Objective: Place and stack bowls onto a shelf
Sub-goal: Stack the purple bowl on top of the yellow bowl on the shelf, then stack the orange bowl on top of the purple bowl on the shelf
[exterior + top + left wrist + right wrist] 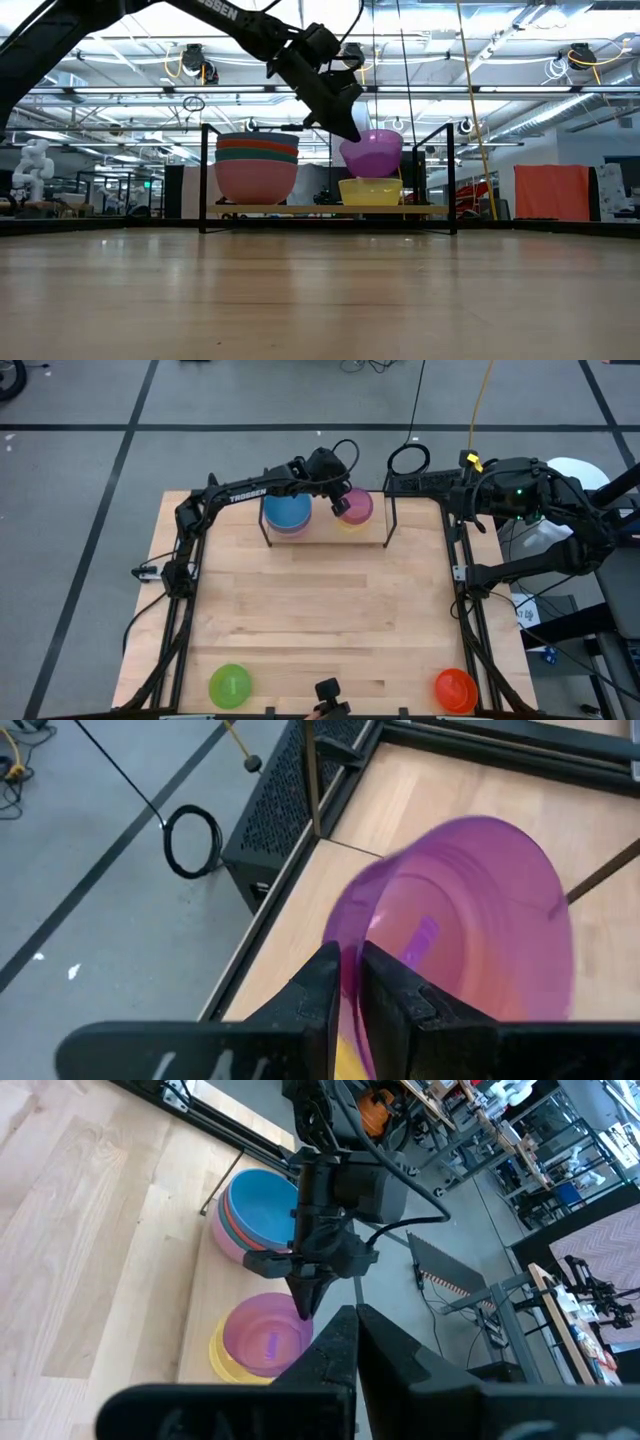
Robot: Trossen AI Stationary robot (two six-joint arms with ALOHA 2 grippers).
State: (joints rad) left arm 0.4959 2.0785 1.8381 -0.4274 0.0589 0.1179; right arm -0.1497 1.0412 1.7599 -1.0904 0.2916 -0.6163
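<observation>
on the shelf (330,209) a four-bowl-looking stack (257,165) sits; left claw (338,506) pinches purple bowl (372,152) over yellow bowl (370,191); green bowl (230,685) and red bowl (455,689) remain.

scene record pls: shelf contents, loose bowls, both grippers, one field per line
shelf: low black rod rack with wooden plank, at table's far edge
stack: blue bowl on top; low view shows teal, orange-red, pink under it
second stack: purple bowl tilted over yellow bowl
left gripper: on purple bowl's rim, fingers either side
right gripper: shut, parked off to the table's right
loose: green bowl near-left corner, red bowl near-right corner
</observation>
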